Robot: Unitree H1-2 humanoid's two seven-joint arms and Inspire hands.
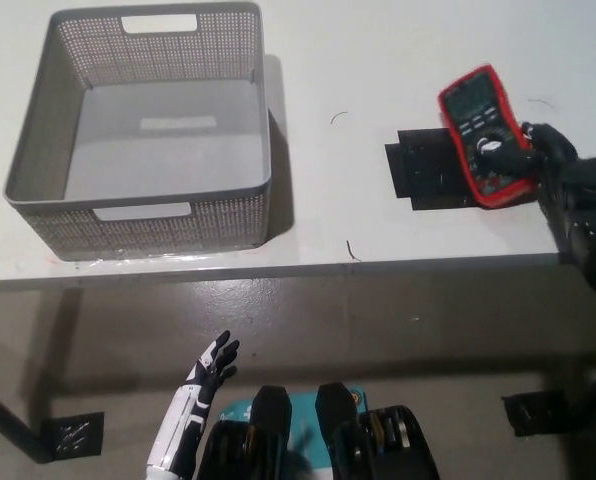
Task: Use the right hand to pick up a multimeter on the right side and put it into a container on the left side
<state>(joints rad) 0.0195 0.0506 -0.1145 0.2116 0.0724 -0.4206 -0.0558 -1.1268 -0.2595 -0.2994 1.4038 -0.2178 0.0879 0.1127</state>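
White tabletop [378, 60] under steep downward view, with grey perforated container [143, 215] at left. Black right hand [548, 165] entering from right edge, mostly cut off; fingers wrapped around lower end of red multimeter [483, 130], covering part of its dial. Multimeter face up, tilted, partly over black mat [423, 175], well apart from container. White left hand [210, 365] low at lower left, fingers spread, holding nothing.
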